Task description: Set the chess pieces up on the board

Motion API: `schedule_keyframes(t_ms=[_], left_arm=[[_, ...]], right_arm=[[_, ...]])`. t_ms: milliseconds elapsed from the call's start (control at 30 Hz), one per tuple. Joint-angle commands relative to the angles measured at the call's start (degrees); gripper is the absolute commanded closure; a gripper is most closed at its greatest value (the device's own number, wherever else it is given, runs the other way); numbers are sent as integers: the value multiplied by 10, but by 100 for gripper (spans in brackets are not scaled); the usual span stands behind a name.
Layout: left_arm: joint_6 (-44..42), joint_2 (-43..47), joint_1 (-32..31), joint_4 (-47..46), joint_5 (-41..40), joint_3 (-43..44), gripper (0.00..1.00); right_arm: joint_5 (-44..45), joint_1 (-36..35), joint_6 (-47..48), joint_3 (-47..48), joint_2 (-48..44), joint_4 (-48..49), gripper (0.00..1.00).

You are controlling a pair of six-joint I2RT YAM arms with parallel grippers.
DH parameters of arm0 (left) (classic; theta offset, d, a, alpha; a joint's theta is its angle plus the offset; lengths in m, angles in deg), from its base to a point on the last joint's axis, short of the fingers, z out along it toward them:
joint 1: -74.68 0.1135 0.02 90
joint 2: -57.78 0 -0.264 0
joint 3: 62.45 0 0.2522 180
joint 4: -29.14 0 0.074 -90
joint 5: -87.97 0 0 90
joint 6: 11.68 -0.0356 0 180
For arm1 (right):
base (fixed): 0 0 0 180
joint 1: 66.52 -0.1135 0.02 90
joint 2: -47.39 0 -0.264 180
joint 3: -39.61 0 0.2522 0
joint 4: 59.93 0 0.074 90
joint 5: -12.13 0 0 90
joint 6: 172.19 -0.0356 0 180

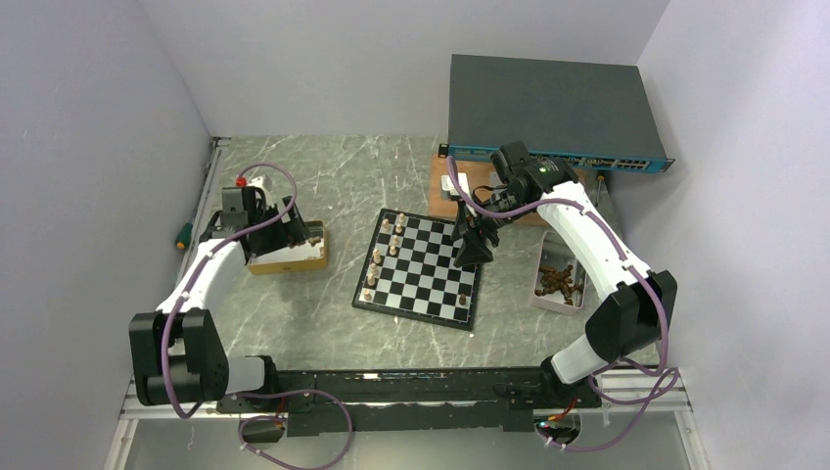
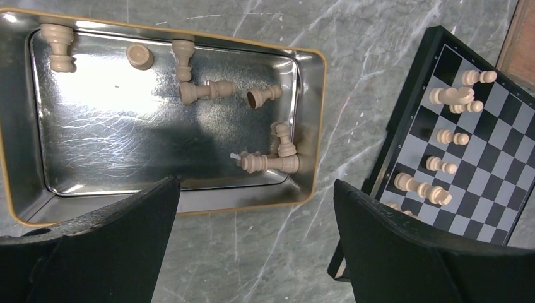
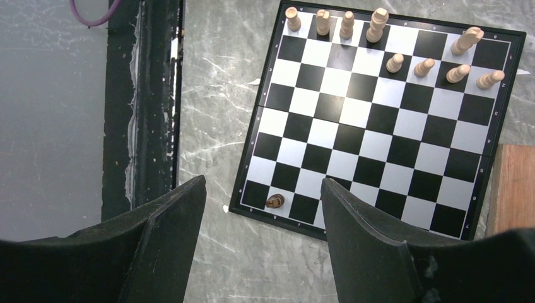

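The board (image 1: 431, 276) lies mid-table, its left columns holding several light tan chess pieces (image 1: 384, 257). One dark brown piece (image 3: 274, 201) stands alone on a white square by the board's (image 3: 353, 136) near edge. More light pieces (image 2: 271, 162) lie tipped over in a metal tin (image 2: 126, 139). My left gripper (image 2: 255, 189) hovers open over the tin, with nothing between its fingers. Open and empty too, my right gripper (image 3: 264, 183) hangs above the board's edge near the dark piece. In the top view it (image 1: 474, 253) sits over the board's right side.
A pale tray (image 1: 541, 284) of dark pieces sits right of the board. A wooden plank (image 1: 445, 191) and a dark network switch (image 1: 553, 108) stand behind. The tin (image 1: 294, 258) is left of the board, with a screwdriver (image 1: 183, 235) by the left wall.
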Motion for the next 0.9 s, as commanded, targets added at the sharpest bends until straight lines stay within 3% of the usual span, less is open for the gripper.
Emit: schedule_keyframes(t_ms=[0,333,867], left_arm=[[2,-9,7,-19,17,4,5],[-31,-46,9,4,7,25,12],[-43,-73,10,26,-3,46,14]], right_arm=[[-7,3,1,-1,-4,12,30],[-8,3,0,-1,-4,12,30],[-12,2,1,1,-1,11,30]])
